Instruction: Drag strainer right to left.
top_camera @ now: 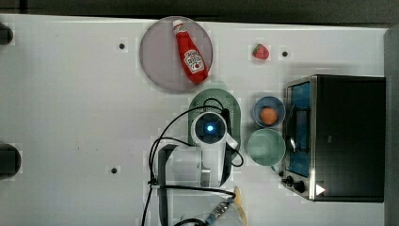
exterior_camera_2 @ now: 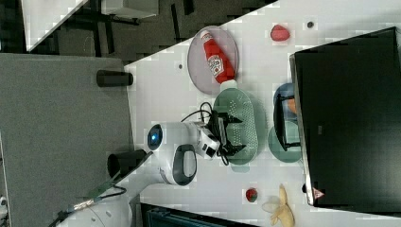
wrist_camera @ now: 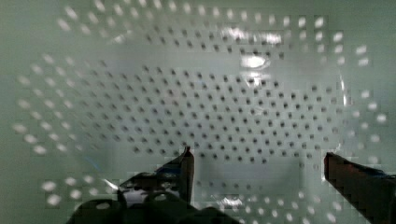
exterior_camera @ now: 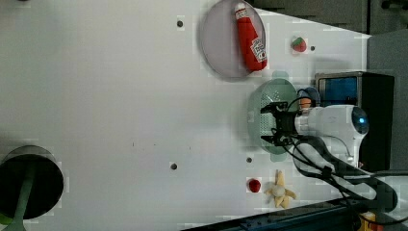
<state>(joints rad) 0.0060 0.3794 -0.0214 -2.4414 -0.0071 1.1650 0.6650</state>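
The strainer [top_camera: 234, 113] is a pale mint-green oval colander dotted with small holes, lying near the table's middle between the plate and the bowls. My arm's wrist covers most of it in the top view. My gripper [exterior_camera: 269, 123] hangs over the strainer's [exterior_camera: 278, 92] basin with its jaws wide open and nothing between them. In the right view the gripper [exterior_camera_2: 238, 135] points down into the strainer [exterior_camera_2: 243, 106]. The wrist view has the perforated strainer floor [wrist_camera: 210, 93] close under the gripper [wrist_camera: 257, 156]. Whether a fingertip touches the floor I cannot tell.
A grey-lilac plate [top_camera: 157, 56] carrying a ketchup bottle [top_camera: 190, 54] lies just beyond the strainer. A blue bowl [top_camera: 258, 107], a plain green bowl [top_camera: 266, 147] and a toaster oven [top_camera: 348, 136] stand on the top view's right. A strawberry [top_camera: 260, 52] and a banana peel [exterior_camera: 279, 190] lie around.
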